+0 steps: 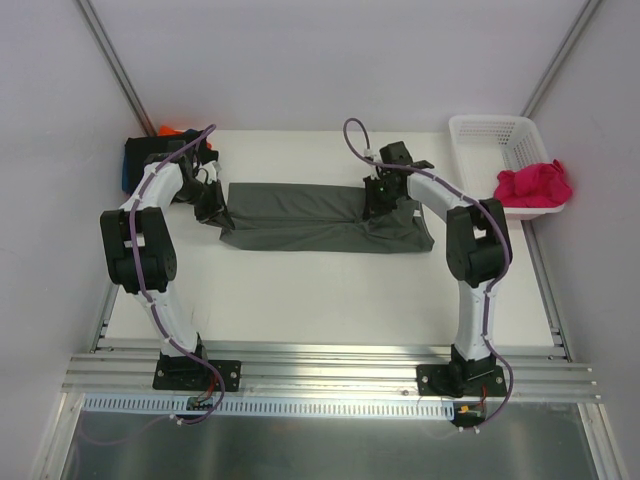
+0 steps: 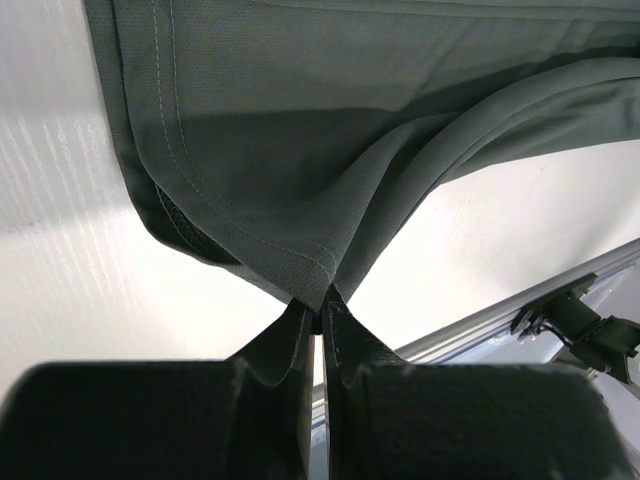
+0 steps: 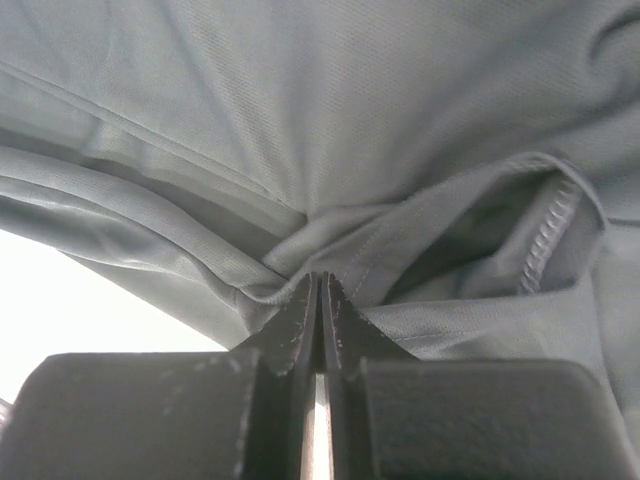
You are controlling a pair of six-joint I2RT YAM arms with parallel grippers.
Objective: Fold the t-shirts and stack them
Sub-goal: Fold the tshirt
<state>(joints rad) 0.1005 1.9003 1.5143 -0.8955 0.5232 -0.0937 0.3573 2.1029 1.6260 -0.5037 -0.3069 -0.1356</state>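
White tabletop (image 1: 330,290) between pale walls. Metal rails run along the lower edge of the top view, where both arm bases are bolted.

Dark grey t-shirt (image 1: 300,215): lies as a long band across the middle of the tabletop, running left to right. Its left half is smoother; it is rumpled and bunched toward the right end.

Left tool (image 1: 213,208): at the shirt's left end, jaws pressed together on the stitched hem corner (in the wrist view the cloth is pinched at the very tips and hangs from them in a drape, with bare tabletop showing under it).

Right tool (image 1: 378,205): midway between the shirt's upper and lower edges, right of centre. Its jaws are closed to a slit, with a gathered fold of the grey fabric nipped between the tips. In the wrist view a seamed opening sits just right of the pinch.

Pile of t-shirts (image 1: 150,152): upper left corner of the tabletop, behind the left arm. It is dark cloth with orange showing at the far edge. The arm partly hides it, so how neatly it is folded cannot be told.

White lattice basket (image 1: 480,135): upper right corner of the tabletop. A magenta-pink t-shirt (image 1: 533,184) is heaped crumpled at its near end, spilling over the rim. It is well apart from the grey shirt.
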